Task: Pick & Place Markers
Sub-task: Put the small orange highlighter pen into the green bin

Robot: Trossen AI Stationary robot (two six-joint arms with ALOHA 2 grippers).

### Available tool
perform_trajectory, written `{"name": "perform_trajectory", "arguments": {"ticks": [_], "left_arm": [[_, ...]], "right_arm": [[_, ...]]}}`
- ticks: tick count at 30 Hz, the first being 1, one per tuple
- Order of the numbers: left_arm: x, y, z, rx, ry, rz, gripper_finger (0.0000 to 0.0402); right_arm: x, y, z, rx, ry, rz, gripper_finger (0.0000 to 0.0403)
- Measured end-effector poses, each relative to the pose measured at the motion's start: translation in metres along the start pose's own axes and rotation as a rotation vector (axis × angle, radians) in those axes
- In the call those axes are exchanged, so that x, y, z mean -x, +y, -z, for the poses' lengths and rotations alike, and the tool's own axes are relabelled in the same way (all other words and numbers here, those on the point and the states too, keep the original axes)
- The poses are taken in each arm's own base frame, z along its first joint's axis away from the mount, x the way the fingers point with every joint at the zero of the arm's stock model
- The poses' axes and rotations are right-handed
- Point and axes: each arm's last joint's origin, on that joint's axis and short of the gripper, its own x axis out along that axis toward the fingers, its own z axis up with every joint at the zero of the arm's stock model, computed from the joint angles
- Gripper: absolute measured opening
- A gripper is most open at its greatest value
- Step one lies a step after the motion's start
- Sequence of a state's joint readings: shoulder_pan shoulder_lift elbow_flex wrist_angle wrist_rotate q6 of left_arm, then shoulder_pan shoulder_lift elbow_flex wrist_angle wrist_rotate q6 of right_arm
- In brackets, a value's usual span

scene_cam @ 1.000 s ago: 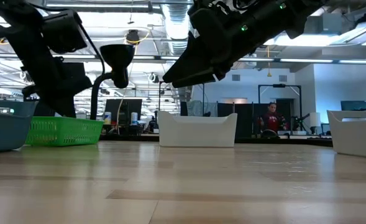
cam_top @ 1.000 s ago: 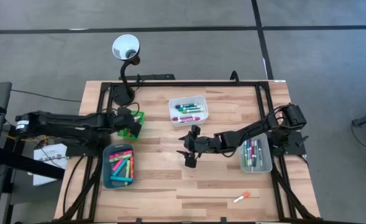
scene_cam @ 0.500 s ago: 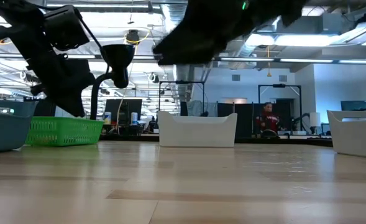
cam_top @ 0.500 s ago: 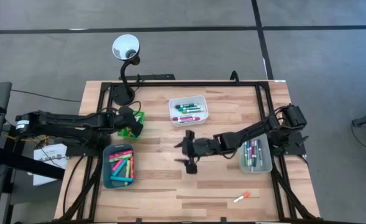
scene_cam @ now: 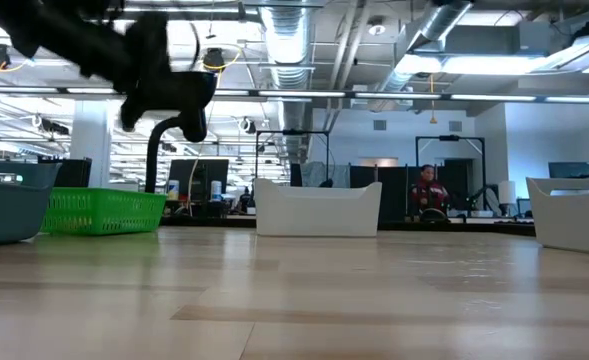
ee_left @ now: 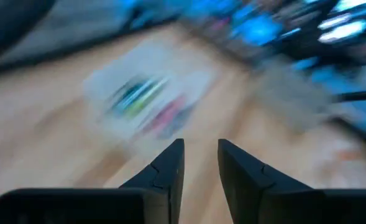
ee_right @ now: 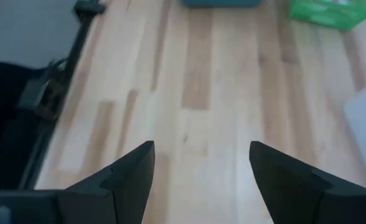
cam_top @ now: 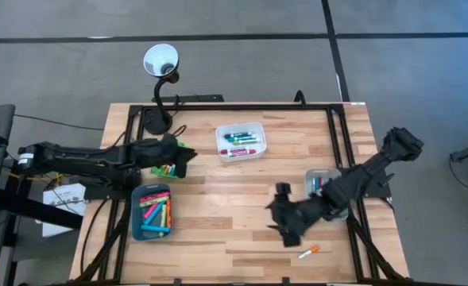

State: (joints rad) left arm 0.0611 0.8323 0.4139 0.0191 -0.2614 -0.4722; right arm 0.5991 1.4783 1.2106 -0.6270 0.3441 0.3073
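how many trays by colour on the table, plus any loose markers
green tray: 1
white tray: 1
teal tray: 1
clear grey tray: 1
loose marker with orange cap: 1
total: 5

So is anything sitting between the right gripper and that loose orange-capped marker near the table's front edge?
Nothing visible. In the high view the right gripper hangs open just beside the orange-capped marker, with only bare table between them. The clear grey tray sits off that line, further back.
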Motion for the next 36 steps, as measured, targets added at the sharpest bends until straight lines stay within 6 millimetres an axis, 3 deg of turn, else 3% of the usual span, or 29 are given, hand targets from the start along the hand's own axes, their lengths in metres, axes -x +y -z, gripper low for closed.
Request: {"name": "perform_trajectory", "arguments": {"ticks": [6, 13, 25, 31, 36], "left_arm": [[0.015, -0.036, -0.010, -0.185, -0.178, 0.290, 0.0079], [0.019, -0.045, -0.006, -0.243, -0.185, 0.343, 0.0071], [0.019, -0.045, -0.006, -0.209, -0.188, 0.321, 0.0066], [0.019, -0.044, -0.006, -0.209, -0.188, 0.320, 0.0066], [0.019, -0.044, -0.006, -0.209, -0.188, 0.320, 0.0065]], "right_arm": [[-0.018, 0.030, 0.056, -0.070, 0.025, -0.053, 0.0239], [-0.036, 0.047, 0.096, -0.257, 0.346, -0.160, 0.0214], [-0.077, 0.078, 0.137, -0.214, 0.719, -0.305, 0.0162], [-0.079, 0.078, 0.140, -0.184, 0.702, -0.260, 0.0143], [-0.075, 0.084, 0.145, 0.024, 0.626, -0.242, 0.0108]]}}
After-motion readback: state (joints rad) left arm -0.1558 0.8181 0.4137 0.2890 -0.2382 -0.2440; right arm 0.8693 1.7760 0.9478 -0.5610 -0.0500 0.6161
